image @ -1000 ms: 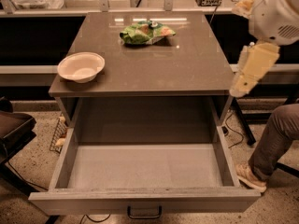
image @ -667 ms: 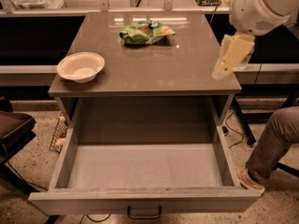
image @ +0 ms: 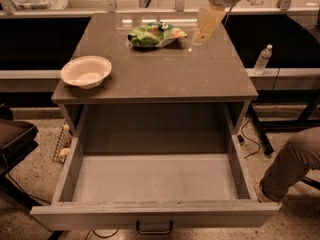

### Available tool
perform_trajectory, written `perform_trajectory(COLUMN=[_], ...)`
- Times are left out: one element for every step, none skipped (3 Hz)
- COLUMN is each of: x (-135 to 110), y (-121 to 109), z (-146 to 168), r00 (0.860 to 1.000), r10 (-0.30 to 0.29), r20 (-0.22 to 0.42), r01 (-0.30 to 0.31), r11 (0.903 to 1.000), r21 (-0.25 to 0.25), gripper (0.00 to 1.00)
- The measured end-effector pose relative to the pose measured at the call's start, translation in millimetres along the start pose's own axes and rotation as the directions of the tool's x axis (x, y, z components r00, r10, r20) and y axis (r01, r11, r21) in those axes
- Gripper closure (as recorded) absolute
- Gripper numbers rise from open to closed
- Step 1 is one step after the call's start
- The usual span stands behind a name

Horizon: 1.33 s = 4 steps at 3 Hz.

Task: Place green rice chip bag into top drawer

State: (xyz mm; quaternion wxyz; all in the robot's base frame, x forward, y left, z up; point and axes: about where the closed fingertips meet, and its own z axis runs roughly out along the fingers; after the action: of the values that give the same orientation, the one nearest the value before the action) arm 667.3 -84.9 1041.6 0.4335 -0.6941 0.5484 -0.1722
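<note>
Green crinkly rice chip bag [image: 156,34] lying on brown worktop [image: 165,79], far side. Cream robot hand [image: 206,26] hovering just right of bag, apart; opening cannot tell. Grey shallow top drawer [image: 155,179] standing pulled out below; white bowl [image: 86,72] sitting left.

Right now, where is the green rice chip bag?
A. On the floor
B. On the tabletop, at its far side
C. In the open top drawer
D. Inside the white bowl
B: the green rice chip bag lies on the far part of the table, with the gripper close beside it; the top drawer stands open without the bag.
</note>
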Motion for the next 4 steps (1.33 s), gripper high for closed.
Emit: perform_trajectory(x=[-4, 13, 31, 52], y=[1, -18, -34, -37], z=[11, 66, 147, 195], r00=[1.0, 0.999, 0.998, 0.996], r10=[0.002, 0.021, 0.022, 0.042], r20=[-0.002, -0.029, -0.052, -0.082], r01=[-0.002, -0.021, -0.022, -0.044], r11=[1.0, 0.9997, 0.9998, 0.9989], r21=[-0.005, 0.011, -0.002, -0.019], gripper=[0.0, 0.0, 0.0, 0.0])
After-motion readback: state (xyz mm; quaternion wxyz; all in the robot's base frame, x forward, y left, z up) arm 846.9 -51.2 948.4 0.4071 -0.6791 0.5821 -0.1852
